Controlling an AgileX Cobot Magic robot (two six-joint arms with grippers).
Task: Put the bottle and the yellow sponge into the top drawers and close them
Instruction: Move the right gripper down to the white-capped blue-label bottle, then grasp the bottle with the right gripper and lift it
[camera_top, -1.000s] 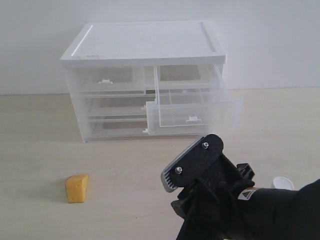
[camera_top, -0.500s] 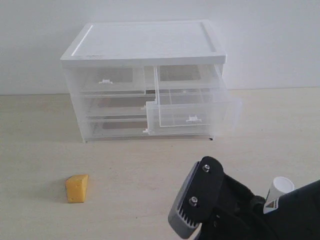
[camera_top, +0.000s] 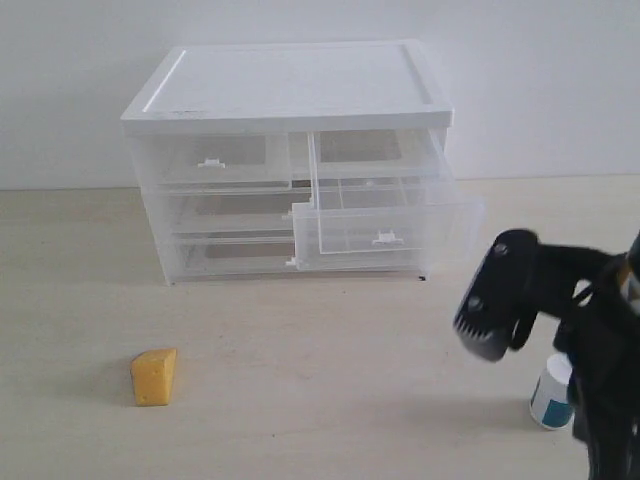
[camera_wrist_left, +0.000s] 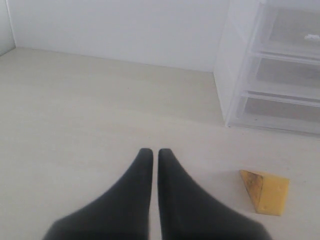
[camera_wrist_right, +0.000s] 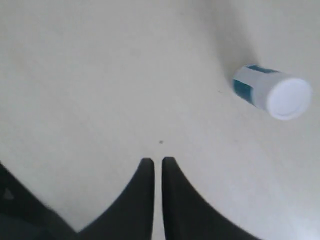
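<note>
Bottle (camera_top: 550, 395) upright, front-right of cabinet (camera_top: 290, 90); yellow sponge (camera_top: 153, 376) front-left of cabinet; right top drawer (camera_top: 385, 215) pulled out, left top drawer (camera_top: 215, 160) pushed in; right gripper (camera_wrist_right: 154, 161) fingers together, empty, near bottle; left gripper (camera_wrist_left: 151, 151) fingers together, empty.

The left gripper (camera_wrist_left: 155, 152) and a yellow sponge (camera_wrist_left: 266, 191) on a table.

The two dark fingers are pressed close, with only a thin line between them, and they hold nothing. They are over the pale table (camera_wrist_left: 90, 110). The sponge lies near them on the table, not touching them. It sits between the fingers and a clear cabinet (camera_wrist_left: 235, 65). Three drawers (camera_wrist_left: 285, 72) are stacked in the cabinet, all pushed in. A white wall (camera_wrist_left: 120, 25) stands behind.
</note>
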